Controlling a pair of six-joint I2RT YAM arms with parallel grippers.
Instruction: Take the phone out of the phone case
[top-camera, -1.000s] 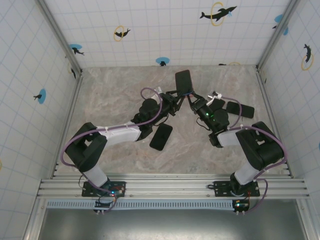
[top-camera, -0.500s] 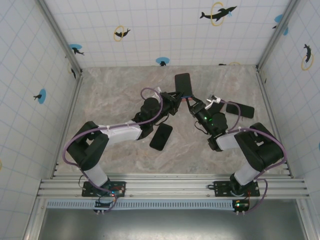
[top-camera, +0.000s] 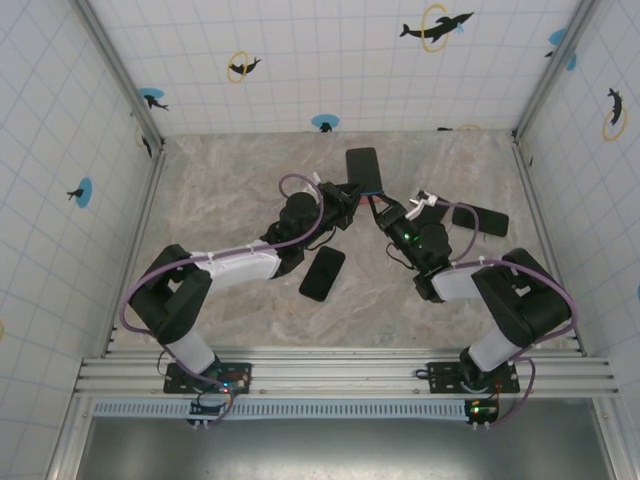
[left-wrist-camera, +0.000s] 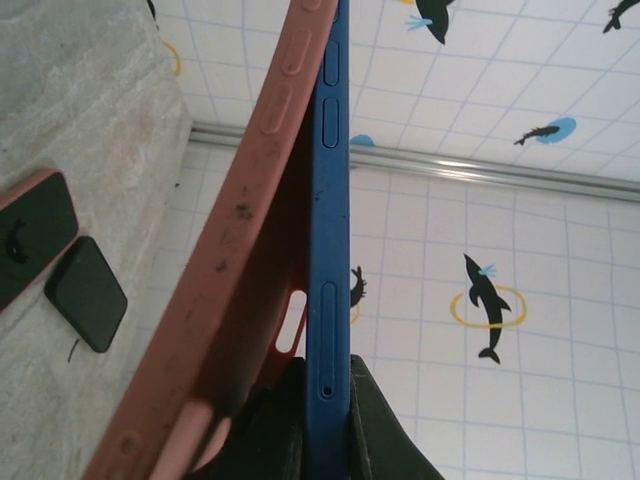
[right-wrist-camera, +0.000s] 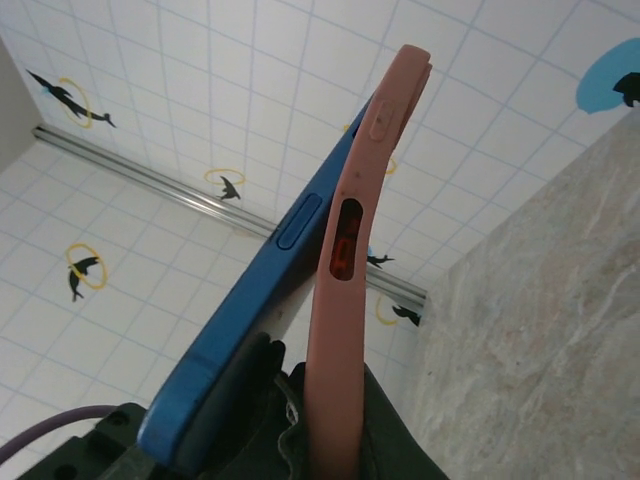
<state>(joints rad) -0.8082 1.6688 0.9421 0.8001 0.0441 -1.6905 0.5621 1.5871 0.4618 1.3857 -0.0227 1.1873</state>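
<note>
Just changed: the left jaws have gone from part-open to fully shut and now pinch the near edge of the blue phone. The right jaws are as tight as a second back, clamped on the wall of the pink case. Phone and case are held up in the air between the two arms, over the far-middle of the bench, nudged a touch left and lower than before. My read: each arm now owns one piece, so the pull-apart can start. The phone is partly out, not free. Near the jaws the case is peeled well away from the phone, while at the far end the two still sit together. The case looks like soft matte silicone: it bows in a curve, is scuffed with dark specks, and has moulded button bumps and an oval slot cutout. The phone is rigid, with a dead-straight flat blue rail, slim buttons and a tiny pinhole. The bench has a grey marbled, stone-look surface. A spare black phone lies flat on it just beside the left arm.
</note>
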